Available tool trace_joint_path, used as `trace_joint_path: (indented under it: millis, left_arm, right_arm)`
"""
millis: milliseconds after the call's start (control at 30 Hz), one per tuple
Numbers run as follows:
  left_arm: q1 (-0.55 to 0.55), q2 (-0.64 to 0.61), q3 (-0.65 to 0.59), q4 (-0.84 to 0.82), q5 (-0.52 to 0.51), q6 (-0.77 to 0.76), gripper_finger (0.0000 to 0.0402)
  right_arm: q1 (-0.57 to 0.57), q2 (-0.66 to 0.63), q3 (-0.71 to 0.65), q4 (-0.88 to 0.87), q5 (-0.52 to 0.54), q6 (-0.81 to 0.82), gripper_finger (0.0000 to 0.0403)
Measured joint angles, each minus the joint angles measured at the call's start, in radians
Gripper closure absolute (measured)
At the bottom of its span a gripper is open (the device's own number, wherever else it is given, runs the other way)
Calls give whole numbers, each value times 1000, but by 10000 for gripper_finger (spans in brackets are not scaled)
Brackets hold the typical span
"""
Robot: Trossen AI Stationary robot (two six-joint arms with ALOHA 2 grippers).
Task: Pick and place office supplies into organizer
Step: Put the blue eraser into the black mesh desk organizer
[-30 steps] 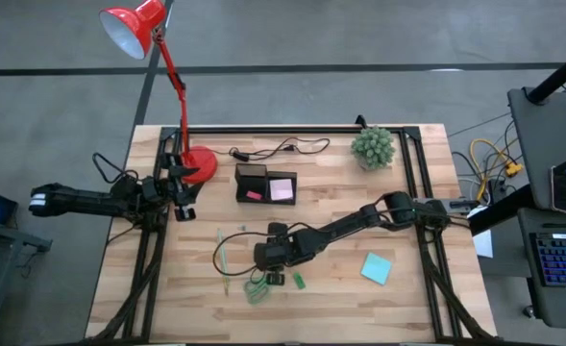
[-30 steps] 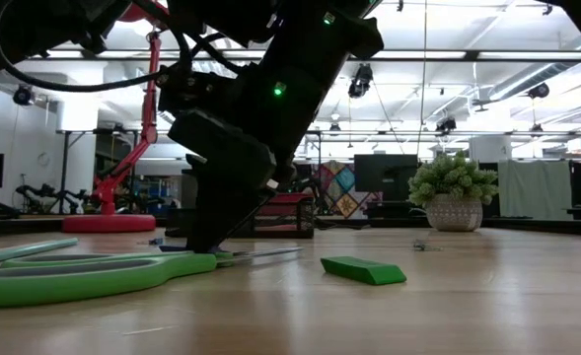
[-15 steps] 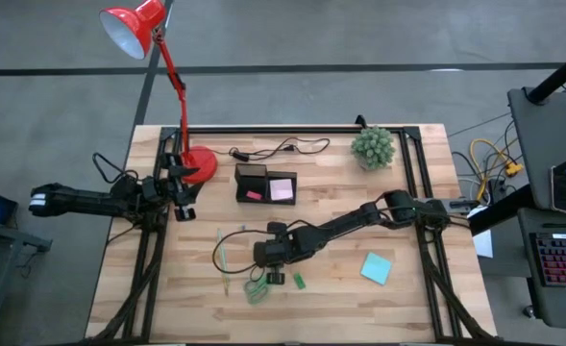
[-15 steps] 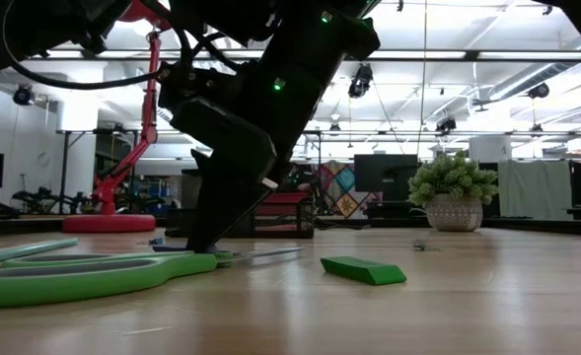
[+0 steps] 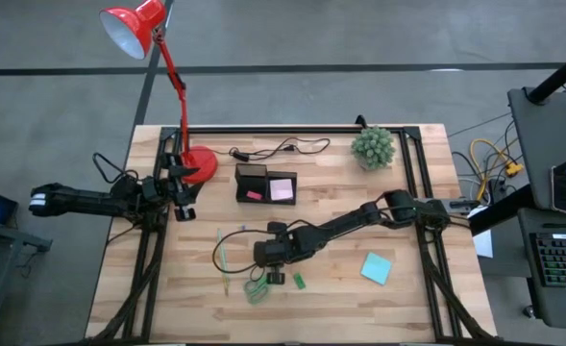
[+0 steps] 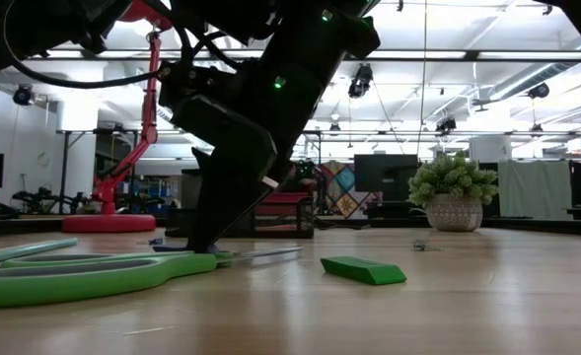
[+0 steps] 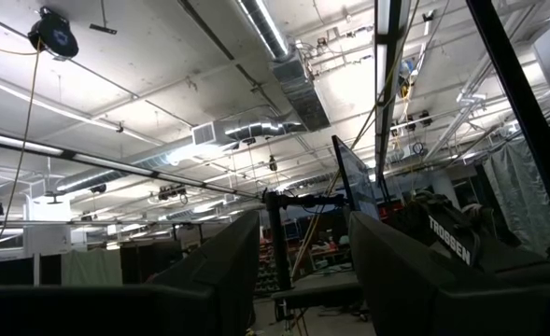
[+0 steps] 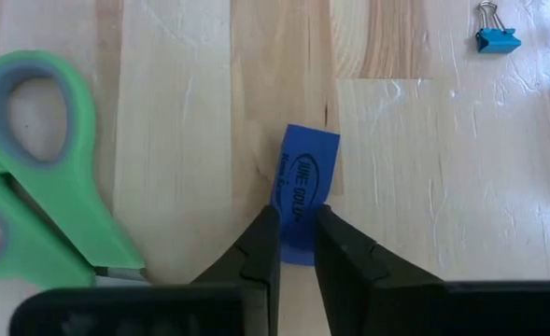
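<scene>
Now, reading from the overhead view, twelve o'clock being the lamp edge:
Right tool (image 8: pixel 296 245): it is reaching down to the desk (image 5: pixel 398 298) near centre, its fingers (image 8: pixel 260 250) nearly shut just above a small blue eraser (image 8: pixel 303 191).
Eraser: it is lying flat on the wood, so the tool is coming at it from above.
Scissors (image 8: pixel 41 196): they are lying just beside the eraser, at seven o'clock of the desk, untouched.
Organizer (image 5: pixel 266 183): it is sitting toward twelve o'clock, well apart, a pink pad showing inside.
Teal pad (image 5: pixel 377 268): it is waiting at four o'clock.
Left tool (image 5: pixel 181 187): it is parked at nine o'clock, fingers partly open and holding nothing.
</scene>
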Motion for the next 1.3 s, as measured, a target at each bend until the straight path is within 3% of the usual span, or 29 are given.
trace_joint_path:
  millis: [733, 833, 1133, 1300]
  left_arm:
    - [0, 0, 0, 0, 0, 0, 246]
    - [0, 0, 0, 0, 0, 0, 246]
    - [0, 0, 0, 0, 0, 0, 246]
    - [0, -1, 0, 0, 1, 0, 246]
  right_arm:
    - [-5, -31, 0, 5, 4, 8, 381]
    - [-8, -32, 0, 7, 5, 20, 352]
    - [-29, -9, 2, 94, 5, 20, 210]
    - [-44, -7, 1, 84, 5, 23, 167]
